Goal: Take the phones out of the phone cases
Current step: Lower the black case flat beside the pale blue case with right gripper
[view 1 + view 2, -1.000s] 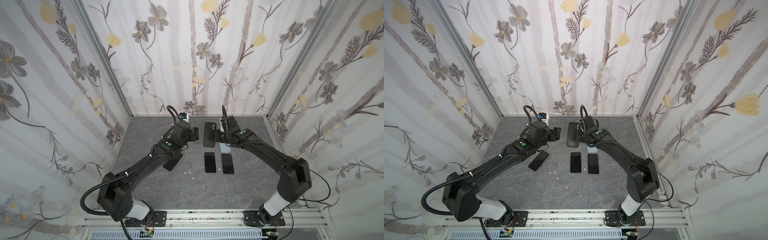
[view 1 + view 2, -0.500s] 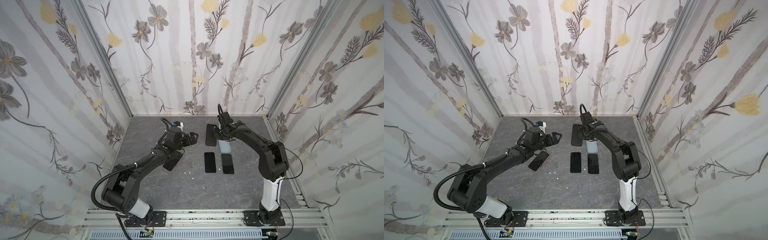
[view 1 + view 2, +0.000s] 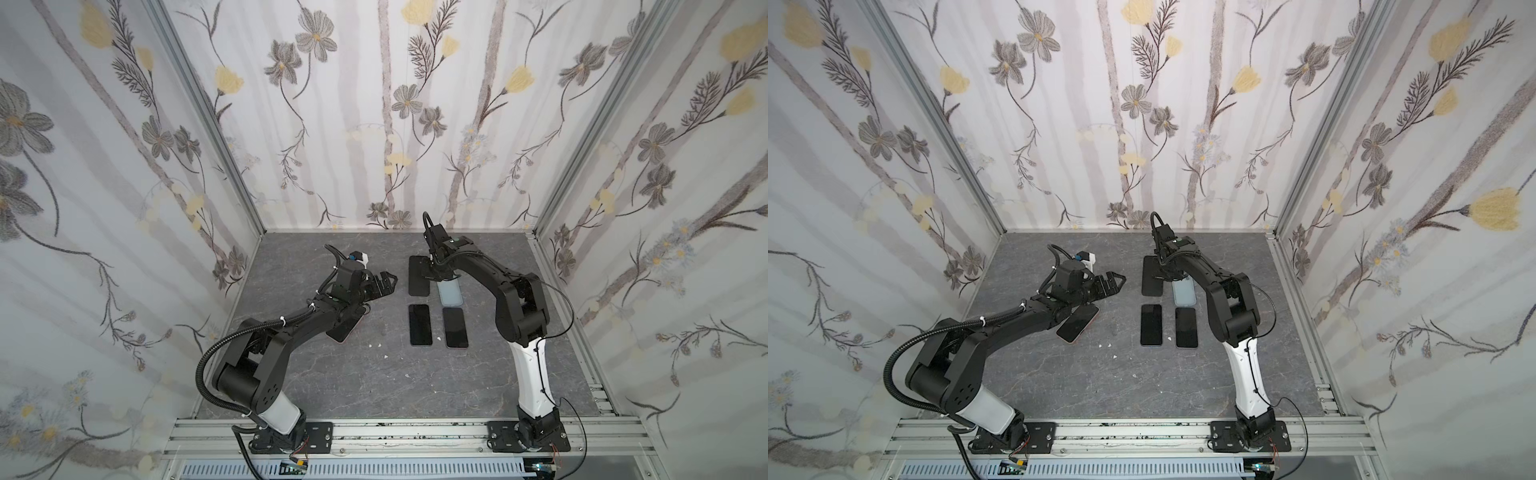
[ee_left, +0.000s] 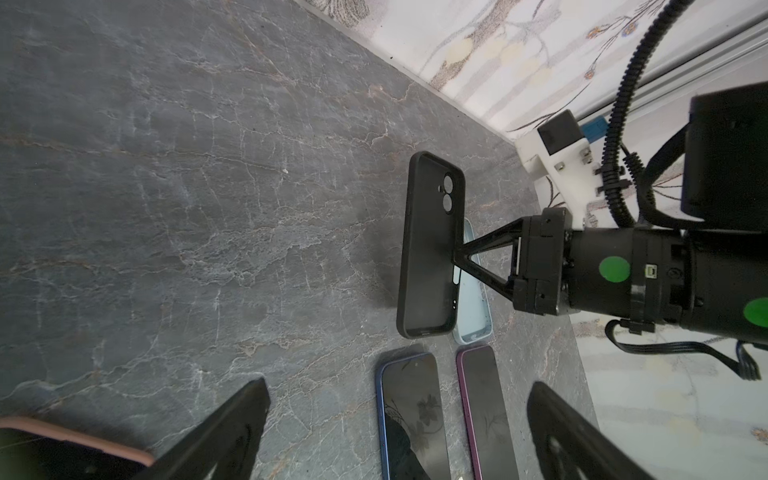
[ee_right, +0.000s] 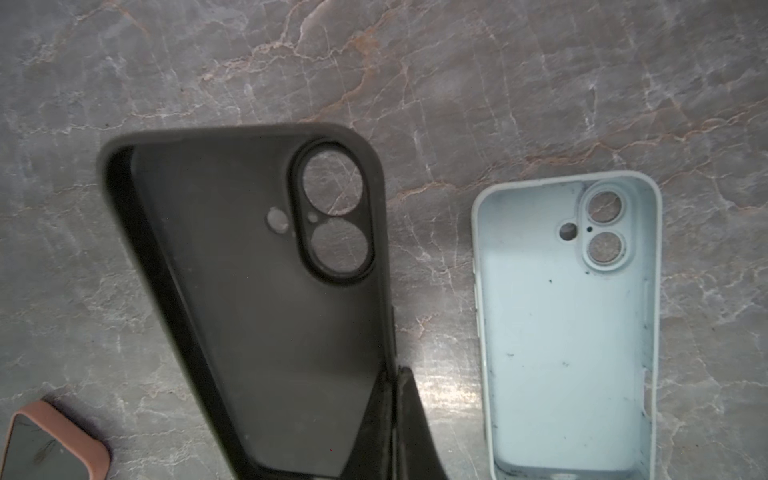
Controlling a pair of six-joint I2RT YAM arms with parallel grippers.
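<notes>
An empty black phone case hangs tilted just above the table at the back. My right gripper is shut on its side wall. Beside it an empty light blue case lies open side up. In front of the cases two bare phones lie face up, one blue-rimmed and one purple-rimmed. My left gripper hovers wide open with nothing in it, left of the black case. A phone in a pink case lies under my left arm.
Patterned walls close in the grey marble table on three sides. Small white crumbs lie near the middle. An aluminium rail with both arm bases runs along the front edge.
My left gripper has opened wide and drawn back from the black case. My right arm has folded in and brought the black case lower and flatter.
</notes>
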